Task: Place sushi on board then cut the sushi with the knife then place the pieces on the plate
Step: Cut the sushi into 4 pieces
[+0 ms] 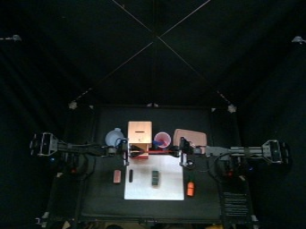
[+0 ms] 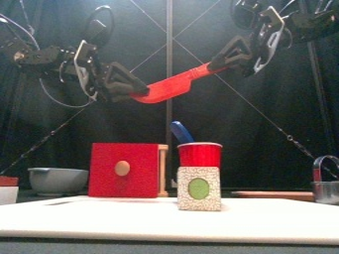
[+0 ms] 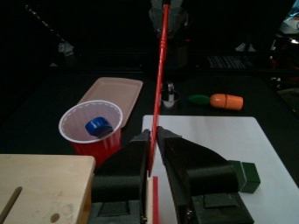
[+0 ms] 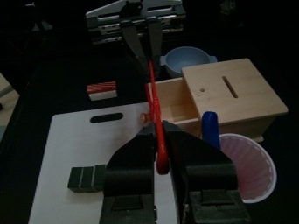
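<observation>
A red toy knife (image 2: pixel 169 85) hangs in the air above the white board (image 1: pixel 167 170), held at both ends. My left gripper (image 2: pixel 129 91) is shut on its lower end and my right gripper (image 2: pixel 220 63) is shut on its higher end. In the left wrist view the knife (image 3: pixel 163 70) runs edge-on from my jaws to the right gripper (image 3: pixel 163 12). A sushi block (image 2: pixel 199 189) stands on the board; it also shows in the top view (image 1: pixel 157 182) and the right wrist view (image 4: pixel 87 178). The pink tray (image 1: pixel 189 137) lies at the back right.
A red cup (image 2: pixel 199 155) holding a blue knife (image 2: pixel 179 130) stands behind the board. The wooden box (image 2: pixel 127 170) with a red drawer front and the blue-grey bowl (image 2: pixel 56 179) are at the back left. An orange toy (image 3: pixel 219 101) and a red-and-white toy (image 4: pixel 103 89) lie beside the board.
</observation>
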`<control>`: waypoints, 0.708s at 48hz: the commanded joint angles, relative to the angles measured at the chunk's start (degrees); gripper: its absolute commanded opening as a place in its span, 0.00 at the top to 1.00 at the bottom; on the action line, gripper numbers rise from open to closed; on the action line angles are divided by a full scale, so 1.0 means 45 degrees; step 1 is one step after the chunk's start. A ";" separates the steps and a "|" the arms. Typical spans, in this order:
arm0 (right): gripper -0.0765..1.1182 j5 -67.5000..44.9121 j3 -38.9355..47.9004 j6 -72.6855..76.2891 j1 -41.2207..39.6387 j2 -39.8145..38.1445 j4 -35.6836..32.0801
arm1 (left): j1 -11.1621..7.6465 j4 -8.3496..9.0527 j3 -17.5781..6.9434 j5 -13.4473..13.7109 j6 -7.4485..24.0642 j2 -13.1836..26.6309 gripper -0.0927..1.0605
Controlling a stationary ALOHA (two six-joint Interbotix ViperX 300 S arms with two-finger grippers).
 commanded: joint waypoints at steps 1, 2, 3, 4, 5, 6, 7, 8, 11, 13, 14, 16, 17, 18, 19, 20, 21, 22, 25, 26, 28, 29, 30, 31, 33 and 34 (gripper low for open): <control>0.59 -0.0137 -0.0273 0.0059 0.0000 -0.0117 0.0039 | -0.0020 -0.0020 -0.0176 0.0156 -0.0020 -0.0117 0.51; 0.59 -0.0137 -0.0234 0.0059 0.0000 -0.0098 0.0059 | 0.0000 -0.0039 -0.0176 0.0195 -0.0020 -0.0117 0.51; 0.59 -0.0137 -0.0215 0.0059 0.0000 -0.0117 0.0078 | -0.0020 -0.0039 -0.0176 0.0234 -0.0020 -0.0117 0.51; 0.59 -0.0137 -0.0156 0.0059 0.0039 -0.0098 0.0059 | -0.0020 -0.0059 -0.0176 0.0293 -0.0020 -0.0137 0.51; 0.59 -0.0137 -0.0098 0.0059 0.0078 -0.0117 0.0059 | -0.0020 -0.0078 -0.0176 0.0313 -0.0020 -0.0137 0.51; 0.59 -0.0117 -0.0020 0.0059 0.0137 -0.0117 0.0039 | -0.0039 -0.0078 -0.0156 0.0352 -0.0020 -0.0156 0.51; 0.59 -0.0098 0.0078 0.0059 0.0215 -0.0117 0.0039 | -0.0059 -0.0078 -0.0176 0.0391 -0.0020 -0.0156 0.52; 0.59 -0.0078 0.0234 0.0059 0.0312 -0.0117 0.0000 | -0.0117 -0.0098 -0.0156 0.0449 -0.0020 -0.0156 0.52; 0.59 0.0020 0.0586 0.0059 0.0508 -0.0098 0.0059 | -0.0254 -0.0078 -0.0156 0.0547 -0.0020 -0.0156 0.53; 0.59 0.0137 0.0859 0.0078 0.0664 -0.0098 0.0117 | -0.0371 -0.0078 -0.0156 0.0664 -0.0020 -0.0156 0.53; 0.59 0.0215 0.0977 0.0078 0.0762 -0.0098 0.0137 | -0.0449 -0.0098 -0.0156 0.0742 -0.0020 -0.0137 0.53; 0.59 0.0469 0.1230 0.0117 0.0957 -0.0098 0.0215 | -0.0684 -0.0078 -0.0156 0.0879 -0.0020 -0.0078 0.54; 0.59 0.0605 0.1309 0.0117 0.1035 -0.0098 0.0293 | -0.0781 -0.0078 -0.0176 0.0918 -0.0020 -0.0039 0.54; 0.59 0.0762 0.1367 0.0117 0.1113 -0.0098 0.0391 | -0.0859 -0.0098 -0.0176 0.0957 -0.0020 0.0000 0.54; 0.59 0.0918 0.1426 0.0117 0.1172 -0.0117 0.0488 | -0.0957 -0.0098 -0.0176 0.0996 -0.0020 0.0059 0.54; 0.59 0.1094 0.1426 0.0117 0.1230 -0.0098 0.0605 | -0.1035 -0.0078 -0.0176 0.1035 -0.0020 0.0117 0.54; 0.59 0.1289 0.1445 0.0117 0.1309 -0.0117 0.0742 | -0.1133 -0.0078 -0.0176 0.1055 -0.0020 0.0195 0.54; 0.59 0.1445 0.1445 0.0117 0.1367 -0.0117 0.0859 | -0.1250 -0.0078 -0.0195 0.1094 -0.0020 0.0293 0.54; 0.59 0.2012 0.1445 0.0098 0.1680 -0.0098 0.1152 | -0.1602 -0.0059 -0.0215 0.1094 0.0059 0.0742 0.54; 0.59 0.2129 0.1465 0.0098 0.1777 -0.0098 0.1230 | -0.1699 -0.0059 -0.0215 0.1094 0.0078 0.0879 0.54; 0.59 0.2305 0.1465 0.0078 0.1914 -0.0078 0.1250 | -0.1855 -0.0059 -0.0254 0.1094 0.0078 0.1172 0.54; 0.59 0.2383 0.1445 0.0078 0.1973 -0.0039 0.1270 | -0.1934 -0.0059 -0.0273 0.1094 0.0078 0.1309 0.54; 0.59 0.2422 0.1465 0.0078 0.2031 -0.0020 0.1328 | -0.1992 -0.0078 -0.0312 0.1094 0.0078 0.1484 0.54; 0.59 0.2441 0.1484 0.0098 0.2109 0.0020 0.1348 | -0.2070 -0.0078 -0.0352 0.1094 0.0078 0.1621 0.54; 0.59 0.2520 0.1543 0.0117 0.2324 0.0078 0.1367 | -0.2207 -0.0078 -0.0469 0.1094 0.0078 0.1934 0.54; 0.59 0.2559 0.1563 0.0117 0.2441 0.0098 0.1387 | -0.2266 -0.0098 -0.0547 0.1094 0.0078 0.2090 0.54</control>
